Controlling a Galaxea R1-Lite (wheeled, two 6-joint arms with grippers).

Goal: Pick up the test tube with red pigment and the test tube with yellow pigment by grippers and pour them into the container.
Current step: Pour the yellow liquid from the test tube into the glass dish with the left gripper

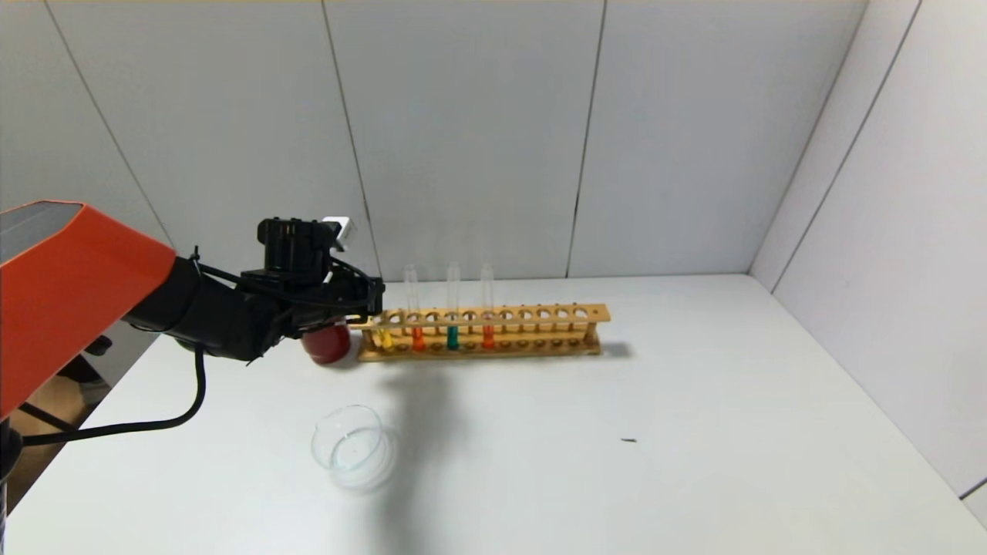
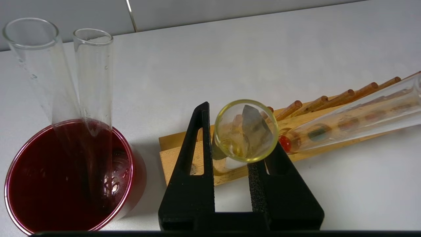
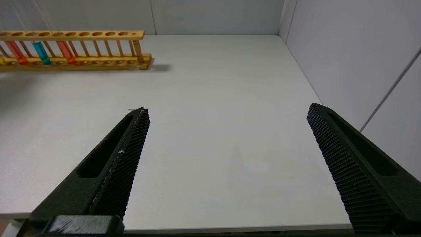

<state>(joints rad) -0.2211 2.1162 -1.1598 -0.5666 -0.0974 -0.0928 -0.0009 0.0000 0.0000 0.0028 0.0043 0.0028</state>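
Note:
The test tube with yellow pigment (image 1: 383, 337) stands in the left end hole of a wooden rack (image 1: 540, 327). My left gripper (image 1: 372, 305) is over it; in the left wrist view its jaws (image 2: 234, 131) close on the tube's sides, below its open mouth (image 2: 246, 130). Two test tubes with red pigment (image 1: 417, 338) (image 1: 487, 336) stand in the rack with a teal tube (image 1: 452, 337) between them. The container, a clear glass dish (image 1: 351, 447), sits on the table nearer me. My right gripper (image 3: 228, 112) is open and empty above the table's near right part.
A dark red cup (image 1: 328, 344) stands just left of the rack and holds two empty glass tubes (image 2: 93, 72). White walls close in the table at the back and on the right. A small dark speck (image 1: 629, 440) lies mid-table.

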